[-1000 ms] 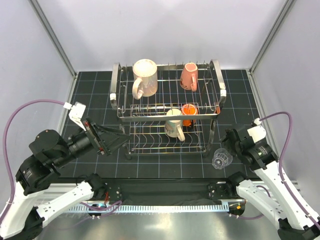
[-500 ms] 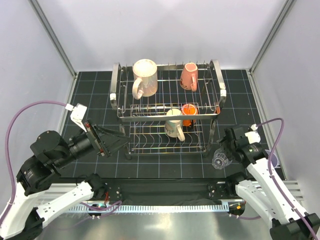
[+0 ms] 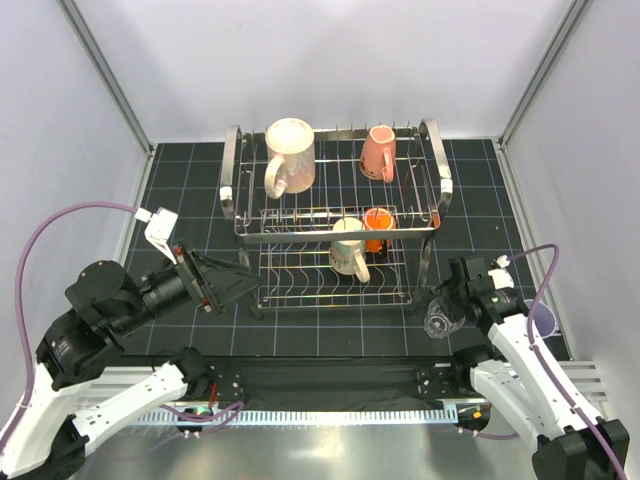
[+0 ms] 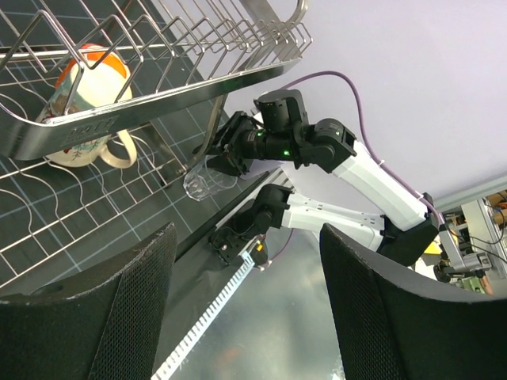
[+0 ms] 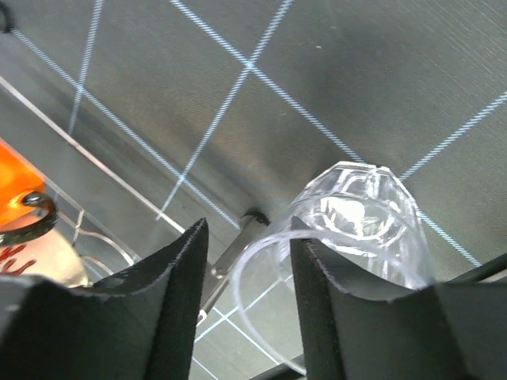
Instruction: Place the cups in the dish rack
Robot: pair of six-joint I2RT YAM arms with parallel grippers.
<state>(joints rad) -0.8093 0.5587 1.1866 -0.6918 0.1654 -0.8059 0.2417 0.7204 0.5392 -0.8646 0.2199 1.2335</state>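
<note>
the dish rack [image 3: 437,165] stands mid-table toward the far edge. its upper tier holds the beige-pink mug [image 3: 290,155] on the left and the salmon-pink mug [image 3: 378,152] on the right. the lower tier holds the cream mug [image 3: 348,248] touching the small orange cup [image 3: 379,225]. the mug's dark print is too blurred to read.

the clear glass tumbler [image 5: 356,214] sits beside the rack's near right leg, mouth toward the right gripper [image 5: 249,261]. its rim lies in that narrow jaw gap; whether it is pinched i cannot tell. the lavender tumbler [image 3: 546,318] stands at the right edge. the left gripper [image 4: 247,245] hangs near the left edge, jaws wide and empty.
</note>
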